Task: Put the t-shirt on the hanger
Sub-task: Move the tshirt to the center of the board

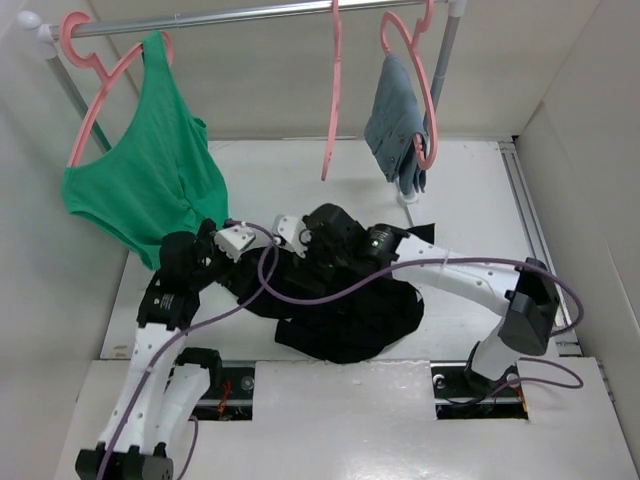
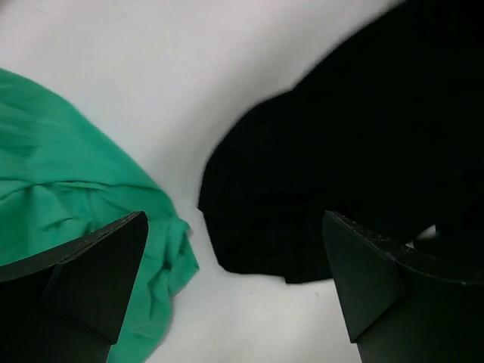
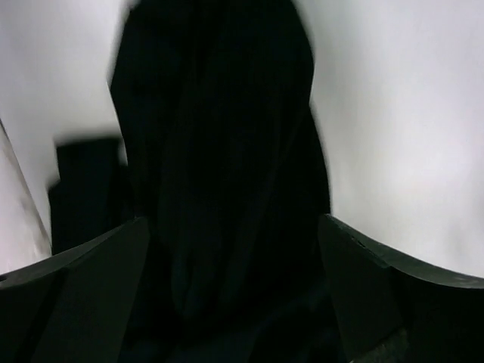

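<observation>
Looking at the t-shirt (image 1: 350, 315), I see it heaped in a crumpled pile on the desk (image 1: 470, 190), just ahead of both arm bases. The hanger (image 1: 331, 100) hangs bare from the rail (image 1: 250, 15), well apart from the shirt, between the green top (image 1: 150, 170) and the denim cloth (image 1: 398, 125).

My worry is the heap itself. No collar or hem shows, so a blind pinch may take several layers at once and leave no neck opening for the hanger. The green top's hem also lies just beside the shirt's edge under my left arm (image 1: 160, 330). Closing there could catch green cloth and drag that top off its own hanger. The bare hanger hangs free on its hook, and I judge that a nudge could swing it or knock it off the rail.

The left jaws are spread wide and hold nothing, with the shirt's edge and the green hem below the gap. On the right arm (image 1: 470, 275), the jaws are spread wide too, straddling a ridge of black cloth. They pinch nothing, and I cannot tell whether they touch the cloth.
</observation>
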Robot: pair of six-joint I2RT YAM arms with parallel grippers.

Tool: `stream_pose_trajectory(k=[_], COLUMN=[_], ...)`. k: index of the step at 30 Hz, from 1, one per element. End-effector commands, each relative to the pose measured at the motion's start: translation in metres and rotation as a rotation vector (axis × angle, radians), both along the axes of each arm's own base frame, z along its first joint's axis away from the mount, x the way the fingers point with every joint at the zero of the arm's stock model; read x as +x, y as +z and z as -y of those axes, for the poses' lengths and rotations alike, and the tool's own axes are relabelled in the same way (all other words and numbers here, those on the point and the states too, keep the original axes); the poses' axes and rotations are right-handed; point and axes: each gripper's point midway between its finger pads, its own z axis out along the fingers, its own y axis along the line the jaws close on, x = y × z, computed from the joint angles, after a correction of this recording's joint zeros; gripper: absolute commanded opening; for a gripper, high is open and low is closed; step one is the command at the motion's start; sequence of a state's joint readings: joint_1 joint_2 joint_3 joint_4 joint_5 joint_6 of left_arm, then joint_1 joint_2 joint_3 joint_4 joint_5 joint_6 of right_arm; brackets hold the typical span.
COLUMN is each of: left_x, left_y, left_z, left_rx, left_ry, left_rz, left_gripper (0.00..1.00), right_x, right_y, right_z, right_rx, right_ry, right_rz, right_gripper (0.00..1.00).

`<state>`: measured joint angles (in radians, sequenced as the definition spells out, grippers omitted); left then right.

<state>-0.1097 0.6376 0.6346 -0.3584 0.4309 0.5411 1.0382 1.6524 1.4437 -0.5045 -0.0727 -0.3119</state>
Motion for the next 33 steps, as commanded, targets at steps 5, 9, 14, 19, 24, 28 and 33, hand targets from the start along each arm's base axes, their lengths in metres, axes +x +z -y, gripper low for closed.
stream_pose_trajectory(k=[5,9,14,19,24,28,33], left_x=[-0.003,0.006,0.015,0.01,0.011,0.041,0.07], left_y=[-0.053,-0.081,-0.105,-0.137,-0.143,-0.107,-0.053], left_z=[0.006,0.006,0.029,0.031,0.026,0.007,-0.029], left_rx=[0.307,0.463,0.548,0.582,0.568,0.503,0.429], left_ry=[-0.271,-0.324,-0.386,-0.42,-0.353,-0.178,-0.015], left_rz=[-0.171,-0.198,-0.194,-0.251,-0.273,-0.207,-0.122], left_gripper=[1.0,1.0,1.0,0.67,0.0,0.0,0.0], right_x=[-0.032,-0.046,-0.039,-0.025,-0.009,-0.009,-0.021], right_y=[-0.064,-0.101,-0.132,-0.097,0.026,0.13,0.188], right_z=[0.096,0.129,0.155,0.152,0.125,0.133,0.133], right_rx=[-0.22,-0.294,-0.347,-0.237,0.057,0.24,0.358], right_ry=[-0.24,-0.345,-0.448,-0.462,-0.287,-0.252,-0.184], right_rz=[-0.133,-0.205,-0.261,-0.201,0.035,0.216,0.285], right_gripper=[1.0,1.0,0.75,0.0,0.0,0.0,0.0])
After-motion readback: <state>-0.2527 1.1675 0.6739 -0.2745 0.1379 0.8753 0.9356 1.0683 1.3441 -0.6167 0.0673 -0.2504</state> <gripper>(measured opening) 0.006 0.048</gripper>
